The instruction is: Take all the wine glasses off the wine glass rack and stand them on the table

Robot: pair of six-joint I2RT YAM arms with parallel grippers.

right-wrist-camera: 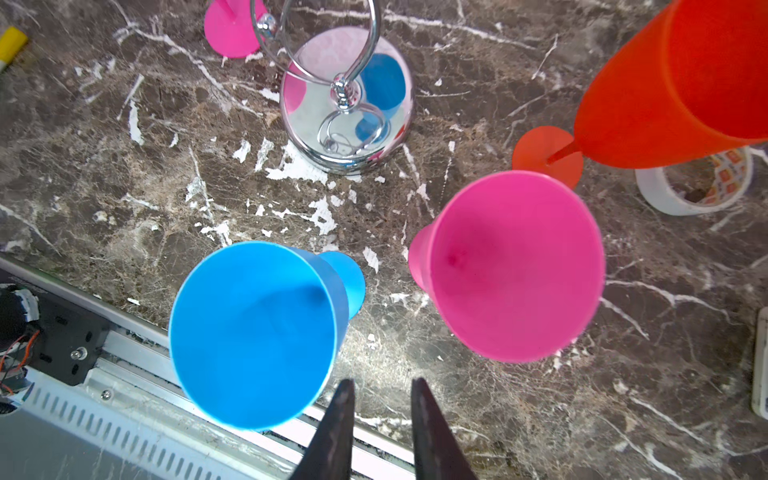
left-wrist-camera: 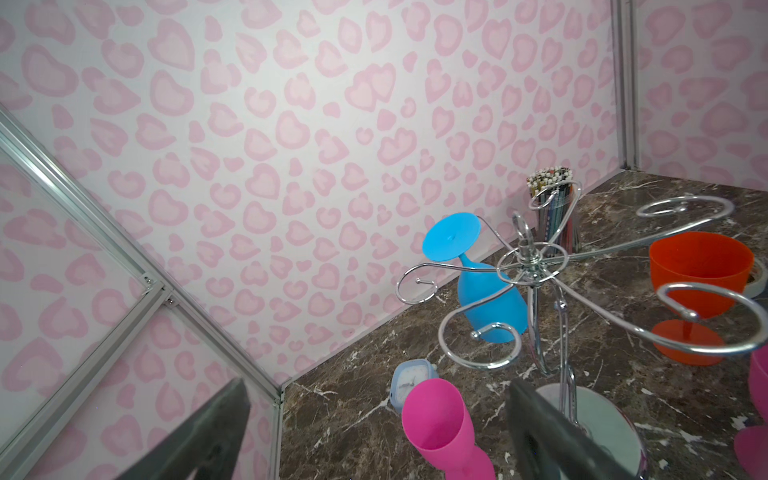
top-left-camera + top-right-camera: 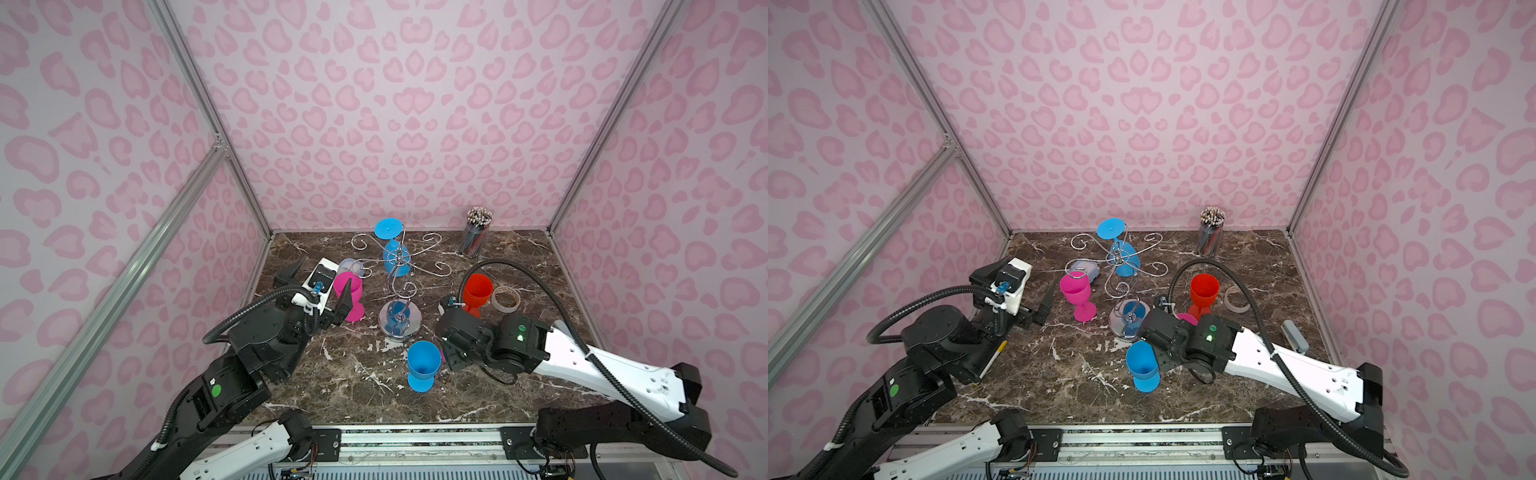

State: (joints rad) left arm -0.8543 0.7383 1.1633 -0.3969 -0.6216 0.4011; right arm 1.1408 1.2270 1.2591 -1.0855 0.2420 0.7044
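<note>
Nearer pink glass (image 3: 1187, 318) mostly behind right arm (image 3: 1316, 370)

Chrome rack (image 3: 411, 328), hung blue glass (image 3: 395, 259), pink glass (image 3: 1075, 286), red glass (image 3: 1204, 289), brown-white marble tbl (image 3: 353, 386), pink-heart walls (image 3: 395, 104)

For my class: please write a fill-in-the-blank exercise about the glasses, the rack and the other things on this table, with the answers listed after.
The one wine glass hanging on the wine glass rack is ___ in colour. It hangs upside ___. The roll of tape lies beside a standing glass coloured ___. The clear cup at the back holds ___.
Missing words: blue; down; red; pencils.
</note>
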